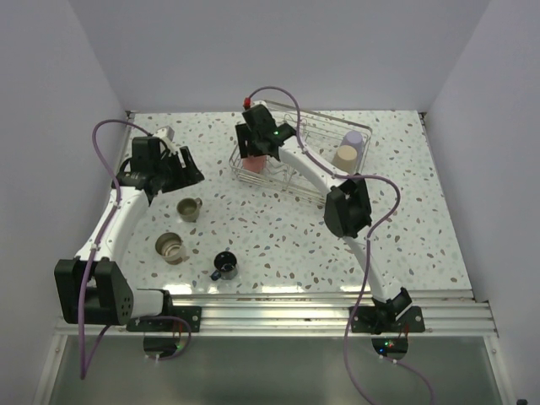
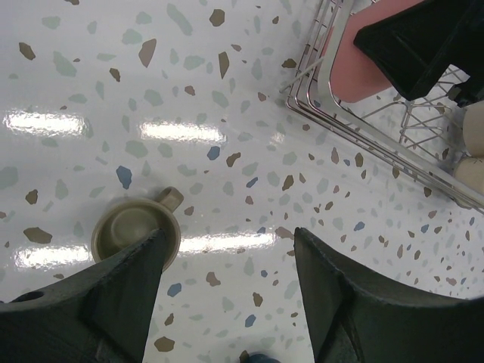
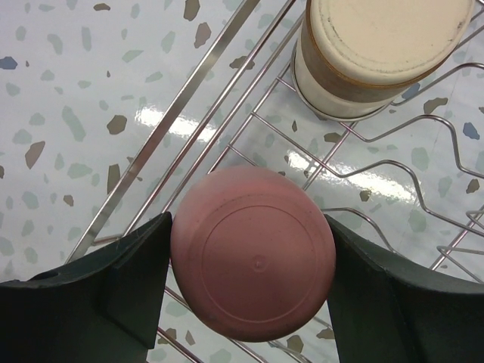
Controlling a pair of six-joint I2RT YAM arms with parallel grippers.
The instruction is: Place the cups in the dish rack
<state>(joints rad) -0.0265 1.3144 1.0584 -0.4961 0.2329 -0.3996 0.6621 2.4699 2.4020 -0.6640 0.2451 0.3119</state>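
Gripping the pink cup (image 3: 253, 261) wall to wall, the right fingers (image 3: 113, 302) are closed on it, one on each side, with its base turned up toward the wrist. The cup sits directly between them, over the wires of the rack (image 3: 227, 113); whether it already rests on those wires cannot be told. A beige cup (image 3: 378, 53) stands in the rack just beyond the fingertips.

Assessment: the pink cup looks light, rigid and smooth-walled. On a round wall, flat fingers bear along narrow lines, so it may swivel or slip if the squeeze slackens. A mid-wall hold appears sound.

The left fingers (image 2: 121, 302) hang open over the bench (image 2: 227, 91), holding nothing. A grey cup (image 2: 128, 231) stands mouth up, partly under one finger, its handle pointing away. It is judged stiffer and slicker, and best taken across the wall, clear of the handle.
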